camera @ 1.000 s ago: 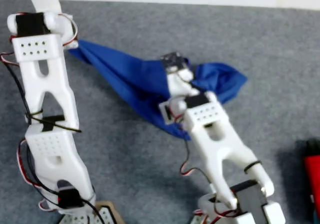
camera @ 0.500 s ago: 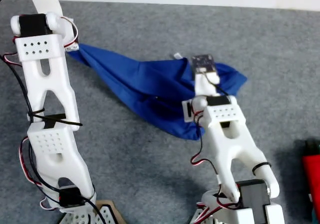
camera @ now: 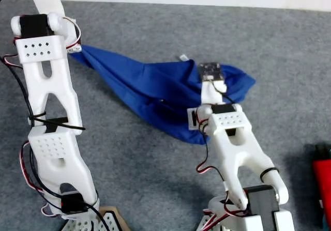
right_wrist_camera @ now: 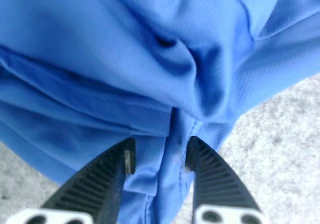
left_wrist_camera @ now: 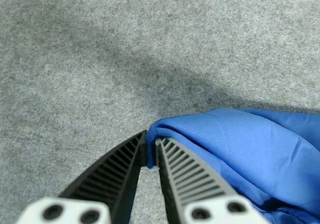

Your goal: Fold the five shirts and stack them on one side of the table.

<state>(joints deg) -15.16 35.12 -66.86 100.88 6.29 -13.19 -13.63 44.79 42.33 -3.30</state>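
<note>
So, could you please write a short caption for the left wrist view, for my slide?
The left hand pinches a corner of the blue shirt, with the grey table behind it.

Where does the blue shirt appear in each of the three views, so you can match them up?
High view: the blue shirt lies bunched across the middle of the grey table.
Left wrist view: one corner, pinched in the left gripper.
Right wrist view: folds under the open right gripper.
Shared landmark: the grey table surface.
</note>
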